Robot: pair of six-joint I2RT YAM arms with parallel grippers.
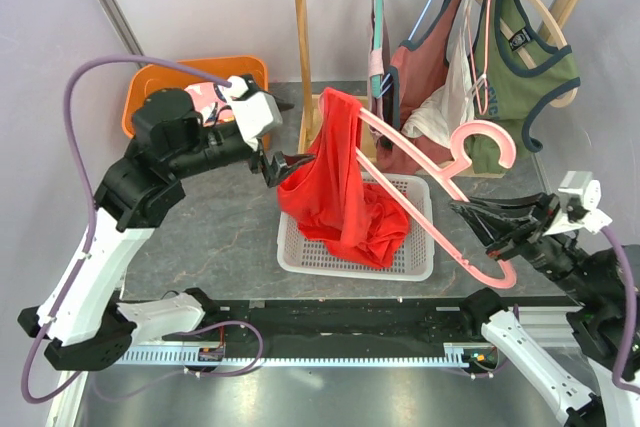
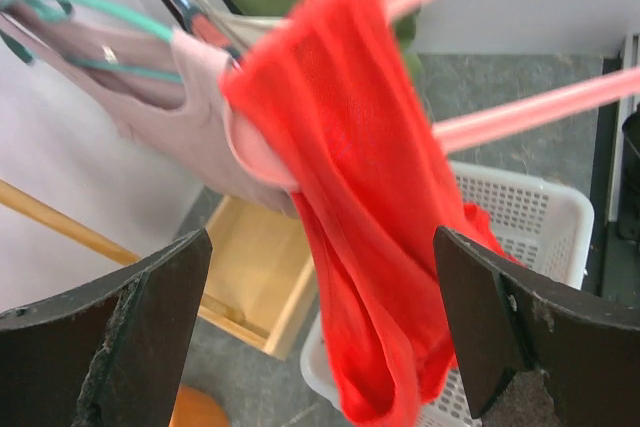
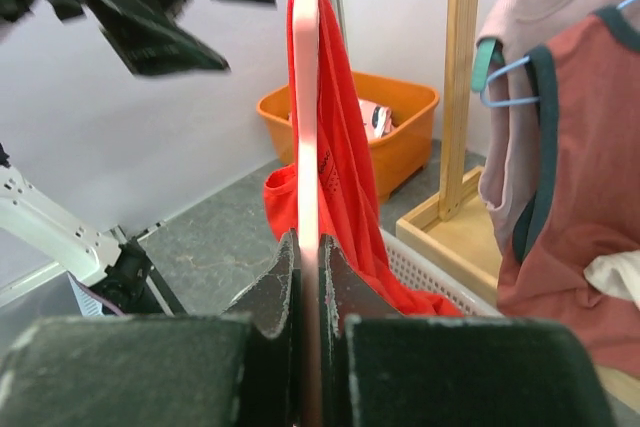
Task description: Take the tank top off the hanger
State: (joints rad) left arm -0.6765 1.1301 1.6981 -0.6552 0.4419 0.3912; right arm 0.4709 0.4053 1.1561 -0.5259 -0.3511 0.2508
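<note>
Right gripper (image 3: 308,252) clamped on pink hanger (image 3: 308,127) over bench centre, red tank top (image 1: 340,187) draped on its left end, sagging into white basket (image 1: 420,267), left gripper (image 1: 286,168) spread wide beside the top's left edge, not gripping.

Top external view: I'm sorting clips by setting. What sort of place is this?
Likely a robot lab bench staged as a laundry corner: wooden clothes rack, white basket, orange bin.

White basket (image 1: 418,247) near the wooden rack (image 1: 303,37); orange bin (image 1: 160,77) farther left.
</note>
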